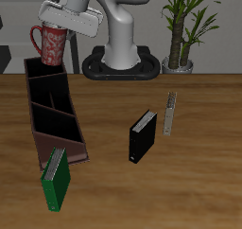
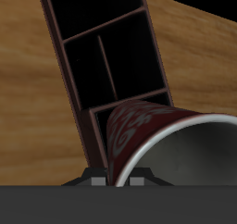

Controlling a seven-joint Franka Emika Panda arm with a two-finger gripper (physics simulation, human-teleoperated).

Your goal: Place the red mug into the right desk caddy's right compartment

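Red mug [image 1: 50, 44], dark red with pale speckles, light inside, pinched in the hand [image 1: 66, 23].

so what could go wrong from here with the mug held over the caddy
The red mug hangs in the gripper above the right desk caddy, near its far end. It looks about as wide as a section, so a slightly off drop could catch a divider or wall. Released from here, it could tip or bounce out.

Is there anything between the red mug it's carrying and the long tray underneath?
No. The exterior view shows the red mug held by the tool above the right desk caddy's far end, with only open air between; the wrist view shows nothing in that gap either.
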